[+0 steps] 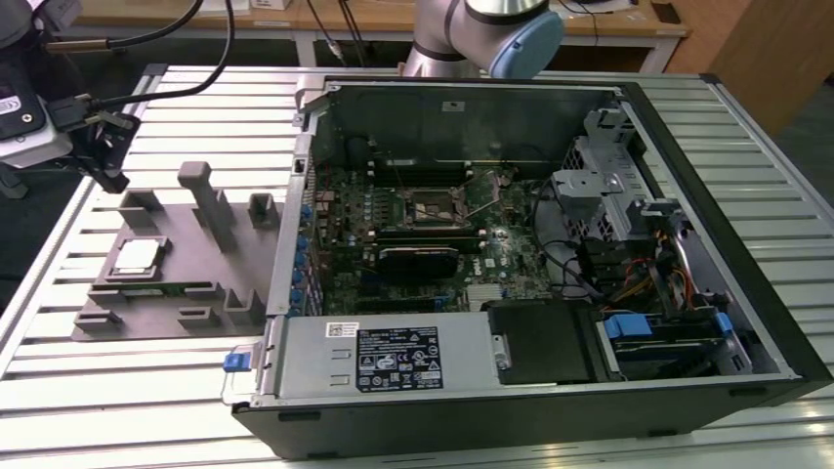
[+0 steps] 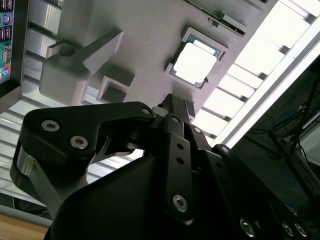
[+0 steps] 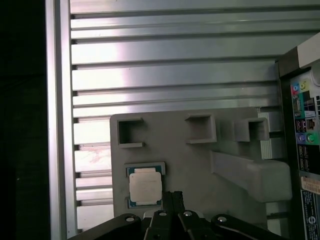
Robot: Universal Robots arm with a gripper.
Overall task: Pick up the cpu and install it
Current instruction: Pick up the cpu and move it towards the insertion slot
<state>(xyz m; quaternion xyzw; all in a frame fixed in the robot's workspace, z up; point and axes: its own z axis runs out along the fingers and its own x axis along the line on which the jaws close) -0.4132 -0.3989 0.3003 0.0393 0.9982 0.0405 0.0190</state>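
Observation:
The cpu (image 1: 137,256), a small square chip with a pale metal top, lies flat in a recess of the grey fixture plate (image 1: 170,313) at the exterior view's left. Both wrist views look down on the cpu (image 2: 194,64) (image 3: 145,186), just beyond my fingertips. My gripper (image 1: 111,174) hangs in the air above the far left corner of the fixture, apart from the chip. Its fingers (image 2: 175,107) are pressed together, shut, with nothing between them. The motherboard socket (image 1: 437,205) sits in the middle of the open computer case.
The open black computer case (image 1: 548,381) fills the exterior view's right, with a black heatsink block (image 1: 417,262) near the socket. Upright grey posts (image 1: 198,191) rise from the fixture beside the chip. Ribbed aluminium table (image 1: 117,391) surrounds both; its edge lies close by.

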